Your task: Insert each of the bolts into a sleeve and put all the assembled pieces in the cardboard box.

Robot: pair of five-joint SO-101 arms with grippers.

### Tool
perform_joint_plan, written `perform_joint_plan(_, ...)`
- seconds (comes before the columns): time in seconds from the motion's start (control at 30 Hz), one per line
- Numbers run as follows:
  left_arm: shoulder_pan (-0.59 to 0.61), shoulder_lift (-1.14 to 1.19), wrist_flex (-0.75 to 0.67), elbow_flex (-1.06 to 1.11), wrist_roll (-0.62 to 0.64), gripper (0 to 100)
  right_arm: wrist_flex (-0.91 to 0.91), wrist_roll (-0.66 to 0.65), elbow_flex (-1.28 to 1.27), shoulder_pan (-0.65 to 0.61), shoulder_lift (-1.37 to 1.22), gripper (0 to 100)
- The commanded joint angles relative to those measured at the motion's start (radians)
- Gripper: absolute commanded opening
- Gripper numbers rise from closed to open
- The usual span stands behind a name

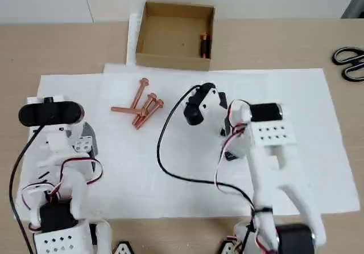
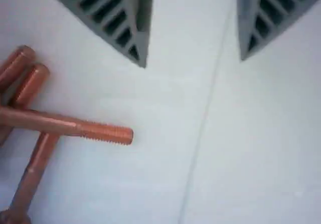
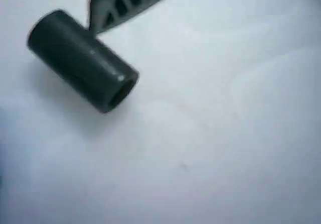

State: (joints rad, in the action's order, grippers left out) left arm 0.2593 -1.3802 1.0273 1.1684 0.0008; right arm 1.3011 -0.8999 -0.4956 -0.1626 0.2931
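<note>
At least four loose bolts (image 1: 142, 106), one sleeve (image 3: 83, 61) and one assembled piece (image 1: 204, 44) in the cardboard box (image 1: 170, 60). The left tool (image 2: 193, 38) gapes wide. The bolts lie crossed just beside it, the nearest threaded tip pointing towards it. The sleeve lies on its side just beside the right tool (image 3: 108, 10), bore facing away. Whether that tool is wide or narrow cannot be told.

Four loose bolts (image 1: 145, 109), one bare sleeve (image 3: 83, 61), one assembled piece (image 1: 204, 44) and one cardboard box (image 1: 172, 61)

My bench: a pale wooden tabletop (image 1: 62, 43) under soft, even light.
On my high camera, large white paper sheets (image 1: 318, 128) cover its middle, a plain white wall (image 1: 57, 0) runs along 12 o'clock, and black-handled scissors (image 1: 348, 63) lie at 2 o'clock.
</note>
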Motion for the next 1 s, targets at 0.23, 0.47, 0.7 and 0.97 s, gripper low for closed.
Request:
perform_joint_plan(0.23, -0.002, -0.011, 0.002, 0.024, 0.005, 11, -0.062, -0.015, 0.224, 0.001, -0.312, 12.8)
perform_joint_plan(0.47, 0.002, -0.011, 0.003, 0.024, 0.005, 11, -0.013, -0.044, 0.368, 0.001, -0.453, 12.8)
perform_joint_plan(0.7, 0.002, -0.011, 0.003, 0.024, 0.005, 11, 0.002, -0.044, 0.399, 0.002, -0.538, 12.8)
perform_joint_plan(0.97, 0.002, -0.011, 0.003, 0.024, 0.005, 11, 0.002, -0.044, 0.399, 0.002, -0.598, 12.5)
